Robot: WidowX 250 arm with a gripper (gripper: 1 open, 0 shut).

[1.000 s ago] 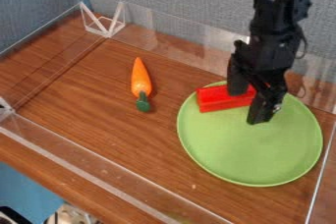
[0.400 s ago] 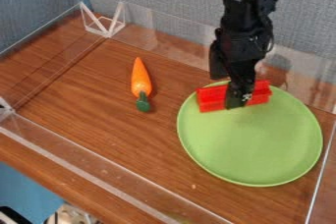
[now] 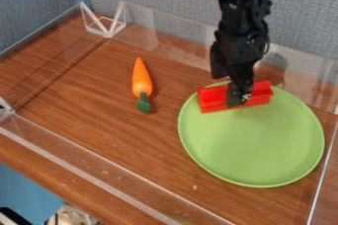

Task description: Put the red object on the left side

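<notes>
The red object point(image 3: 220, 101) is a bright red block lying on the far rim of the green plate point(image 3: 252, 140), at the right of the table. My gripper point(image 3: 234, 83) points down over the block's middle, jaws open, one finger in front of the block and the other behind it. The fingers hide the block's centre. I cannot tell whether they touch it.
An orange carrot point(image 3: 141, 80) with a green tip lies on the wooden table to the left of the plate. A clear plastic bracket point(image 3: 103, 18) sits at the back left. Clear plastic walls point(image 3: 79, 170) border the table.
My gripper moved left and toward the back, from the block's right end to over its middle, and came down a little. The block and carrot stayed put.
</notes>
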